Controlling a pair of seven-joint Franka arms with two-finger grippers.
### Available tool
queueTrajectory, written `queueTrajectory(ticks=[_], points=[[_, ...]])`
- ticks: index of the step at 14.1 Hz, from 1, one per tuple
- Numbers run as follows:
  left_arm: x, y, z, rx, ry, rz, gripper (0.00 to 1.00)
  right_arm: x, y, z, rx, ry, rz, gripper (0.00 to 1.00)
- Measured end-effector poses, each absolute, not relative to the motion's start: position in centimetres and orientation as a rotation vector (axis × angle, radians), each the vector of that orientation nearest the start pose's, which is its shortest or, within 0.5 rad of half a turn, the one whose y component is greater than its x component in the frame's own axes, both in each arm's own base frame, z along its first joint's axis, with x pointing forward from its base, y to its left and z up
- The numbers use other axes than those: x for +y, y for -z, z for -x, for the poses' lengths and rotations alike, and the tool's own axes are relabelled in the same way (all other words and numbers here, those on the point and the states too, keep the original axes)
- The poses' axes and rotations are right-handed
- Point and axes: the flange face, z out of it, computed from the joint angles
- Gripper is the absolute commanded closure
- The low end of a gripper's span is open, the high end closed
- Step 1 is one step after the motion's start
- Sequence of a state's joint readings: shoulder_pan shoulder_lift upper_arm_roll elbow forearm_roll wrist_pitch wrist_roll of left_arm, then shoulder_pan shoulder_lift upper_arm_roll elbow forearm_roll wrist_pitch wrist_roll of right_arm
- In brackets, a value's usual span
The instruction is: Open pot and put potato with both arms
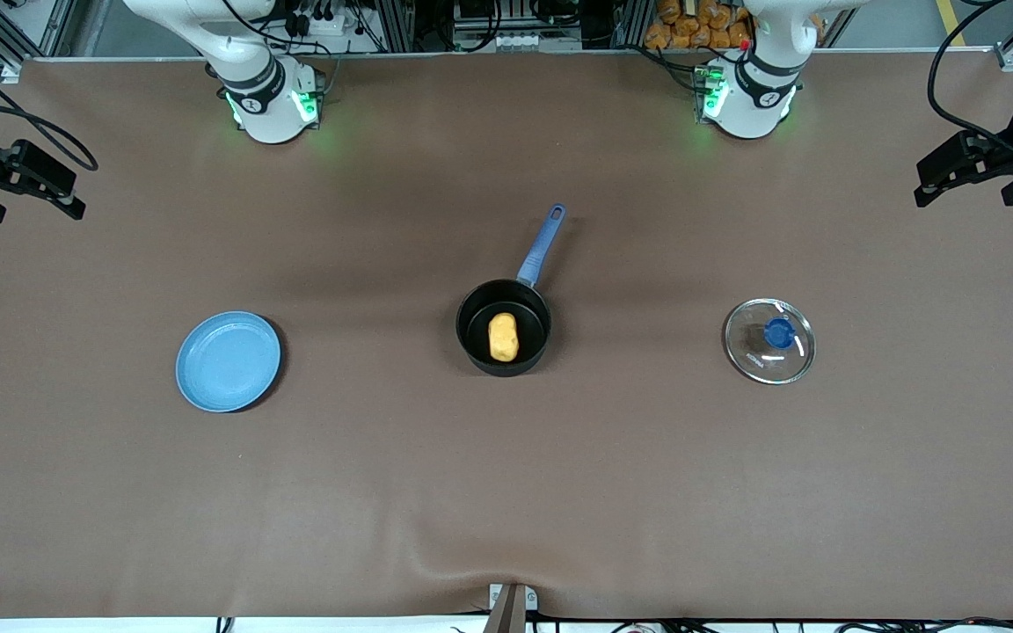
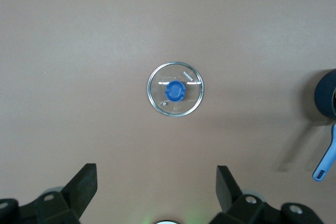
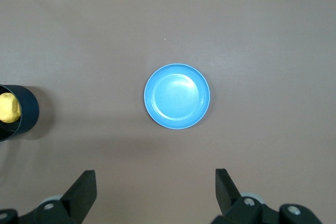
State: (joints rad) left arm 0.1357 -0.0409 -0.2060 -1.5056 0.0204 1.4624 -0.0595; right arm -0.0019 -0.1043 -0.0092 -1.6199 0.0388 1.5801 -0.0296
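Both end effectors, left (image 2: pixel 155 192) and right (image 3: pixel 155 192), spread open, well apart from potato (image 1: pixel 503 337) in pot (image 1: pixel 475 327).

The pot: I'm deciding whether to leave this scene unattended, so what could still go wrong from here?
Little, I think. The pot stands uncovered with the potato inside; a knock on its long handle might tip it. The glass lid lies on the table toward the left arm's end, under the open left hand; a descent could strike it. The right hand hangs open over the plate.
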Motion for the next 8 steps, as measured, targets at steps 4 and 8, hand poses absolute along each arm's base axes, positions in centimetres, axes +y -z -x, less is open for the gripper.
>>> queueTrajectory(ticks=[4, 8], points=[[-3.81, -66.71, -52.93, 0.015, -0.002, 3.113, 0.0, -0.17, -65.78, -52.31, -0.031, 0.1, 3.101, 0.0], [-3.86, -66.7, -52.94, 0.016, -0.002, 3.113, 0.0, 0.38, -65.7, -52.37, -0.046, 0.097, 3.102, 0.0]])
